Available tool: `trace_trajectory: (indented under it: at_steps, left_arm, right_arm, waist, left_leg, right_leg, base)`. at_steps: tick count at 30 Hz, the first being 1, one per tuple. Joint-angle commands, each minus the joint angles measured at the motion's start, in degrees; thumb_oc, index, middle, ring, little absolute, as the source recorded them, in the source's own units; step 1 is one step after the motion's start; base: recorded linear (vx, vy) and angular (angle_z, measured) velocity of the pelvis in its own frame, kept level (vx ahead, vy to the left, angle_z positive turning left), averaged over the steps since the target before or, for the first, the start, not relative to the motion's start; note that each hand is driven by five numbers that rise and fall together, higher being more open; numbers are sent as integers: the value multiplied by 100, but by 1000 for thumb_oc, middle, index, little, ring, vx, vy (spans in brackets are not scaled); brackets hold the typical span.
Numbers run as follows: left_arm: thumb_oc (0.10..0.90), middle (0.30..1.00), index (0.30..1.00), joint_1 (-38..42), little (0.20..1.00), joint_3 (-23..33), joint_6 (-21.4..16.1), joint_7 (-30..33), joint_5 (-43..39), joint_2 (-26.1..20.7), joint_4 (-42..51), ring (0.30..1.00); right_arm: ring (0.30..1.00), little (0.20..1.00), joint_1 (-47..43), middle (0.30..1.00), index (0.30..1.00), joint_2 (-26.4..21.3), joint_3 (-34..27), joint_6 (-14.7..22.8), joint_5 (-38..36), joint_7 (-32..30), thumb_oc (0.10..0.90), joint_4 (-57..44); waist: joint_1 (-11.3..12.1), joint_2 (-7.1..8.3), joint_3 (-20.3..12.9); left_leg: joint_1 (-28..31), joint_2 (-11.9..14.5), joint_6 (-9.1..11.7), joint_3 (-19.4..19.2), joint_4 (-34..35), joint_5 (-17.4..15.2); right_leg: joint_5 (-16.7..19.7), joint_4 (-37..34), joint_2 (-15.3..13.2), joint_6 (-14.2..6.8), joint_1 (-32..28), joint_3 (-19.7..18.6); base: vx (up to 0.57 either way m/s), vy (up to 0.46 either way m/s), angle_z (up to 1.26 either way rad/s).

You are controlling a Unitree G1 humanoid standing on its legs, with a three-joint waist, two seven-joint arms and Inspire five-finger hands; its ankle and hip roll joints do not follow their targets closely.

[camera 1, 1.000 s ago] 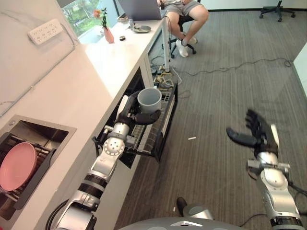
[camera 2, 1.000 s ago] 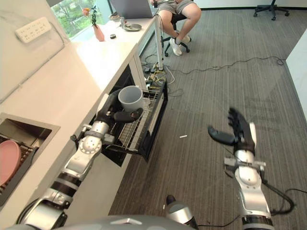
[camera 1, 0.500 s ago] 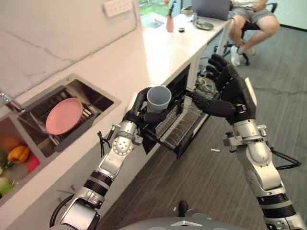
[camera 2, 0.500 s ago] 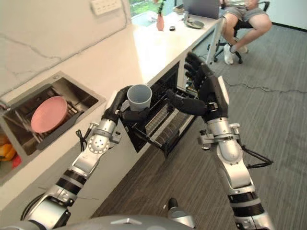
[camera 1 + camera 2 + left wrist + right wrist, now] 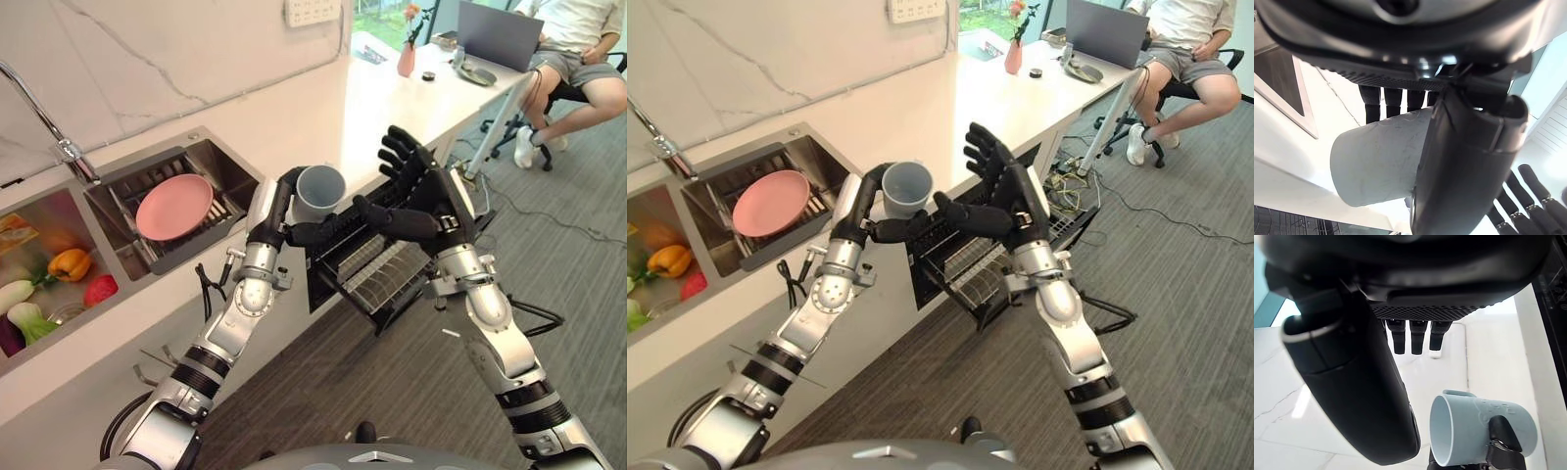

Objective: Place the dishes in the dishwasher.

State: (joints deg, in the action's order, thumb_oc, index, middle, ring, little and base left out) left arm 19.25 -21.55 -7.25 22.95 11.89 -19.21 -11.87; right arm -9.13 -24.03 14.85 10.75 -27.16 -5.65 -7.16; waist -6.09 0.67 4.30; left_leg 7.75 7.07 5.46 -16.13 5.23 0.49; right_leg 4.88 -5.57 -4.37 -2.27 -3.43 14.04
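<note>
Left hand (image 5: 275,210) curled round grey mug (image 5: 319,190), held upright in the air above the pulled-out dishwasher rack (image 5: 377,264). Right hand (image 5: 431,199) just beside the mug, fingers spread, holding nothing. Pink plate (image 5: 174,207) sits in the sink (image 5: 157,173). Judgement: nothing loaded yet; mug and plate both left.

The right hand (image 5: 1415,289) is seen from close up, its dark palm spread wide with a thick black thumb (image 5: 1352,396) jutting out and straight black fingers (image 5: 1418,335) in a row beside it, holding nothing. Past them a pale grey-blue ceramic mug (image 5: 1474,431) is held upright, its open mouth towards the camera. Dark fingertips of the left hand (image 5: 1503,440) curl around its wall. Behind it runs a white marbled countertop (image 5: 1312,396).
</note>
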Motion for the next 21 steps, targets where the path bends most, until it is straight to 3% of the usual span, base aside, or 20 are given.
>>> trace_trajectory:
  at_steps: [1,21]
  left_arm:
    - [400,300,300,1109,300,-121,-441,452,216,-87,276,300]
    - [400,300,300,1103,300,-23,-478,606,-140,60,428,300]
  right_arm:
    - [900,900,-565,900,900,86,-239,400,8,-108,800,-197]
    - [900,900,-506,900,900,345,287,175,123,9,800,324]
  waist:
    - [-9,170,-435]
    - [4,99,-489]
  left_leg:
    - [-131,313,83,-196,-23,247]
    - [-54,271,74,-124,-23,190]
  right_leg:
    - [-633,346,-620,-786,-407,-167]
    - [-678,310,-622,-766,-511,-124]
  base:
    - [0,0,0]
    - [0,0,0]
